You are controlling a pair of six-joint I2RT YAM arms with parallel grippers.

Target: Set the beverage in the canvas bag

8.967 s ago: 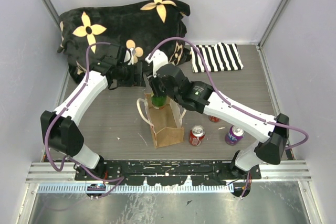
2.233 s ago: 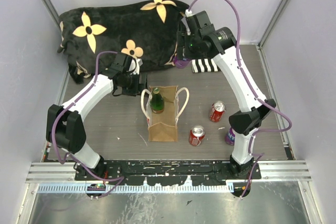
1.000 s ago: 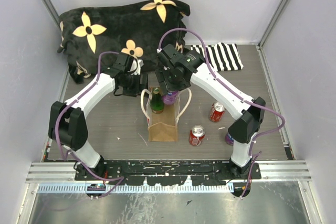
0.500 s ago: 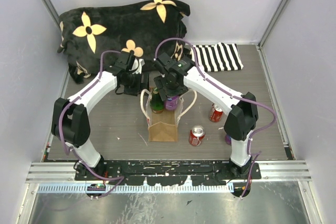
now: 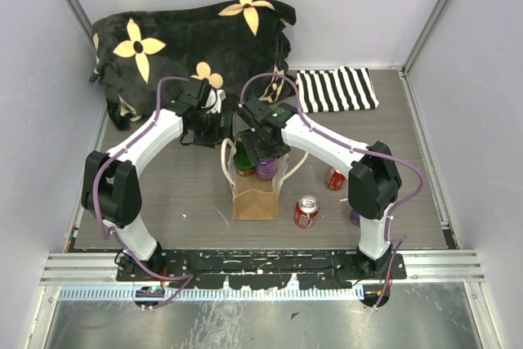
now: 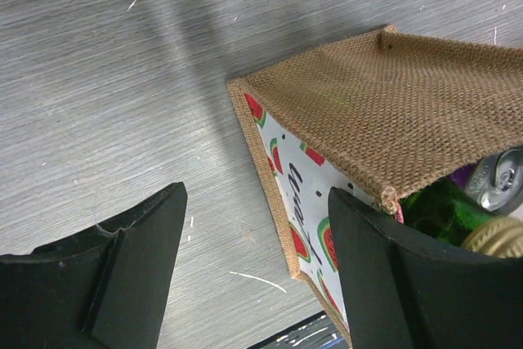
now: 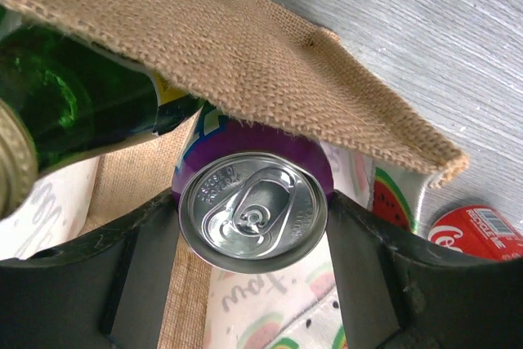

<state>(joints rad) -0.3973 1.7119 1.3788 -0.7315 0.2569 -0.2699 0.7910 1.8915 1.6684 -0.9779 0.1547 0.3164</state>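
On the left, my left gripper [image 5: 219, 128] has barely moved over the last two seconds. Its fingers [image 6: 135, 243] stand wide apart by a corner of the canvas bag [image 5: 255, 202], and the left wrist view shows them holding nothing. The bag stands upright mid-table, with the green glass bottle [image 5: 243, 161] already inside it on the left.

The change is on the right. Two seconds ago that arm was back by the flowered cushion [image 5: 188, 38] with the purple can [image 5: 266, 167]. It has since swung in and come down, so the can now sits in the bag's mouth just beside the bottle. I judge the placement nearly done, with only the lowering and release left.

The right gripper [image 5: 263, 153] is clamped on the can's sides, both fingers [image 7: 359, 259] pressed against it below the silver top. Further right, two red cola cans [image 5: 306, 211] wait on the table.
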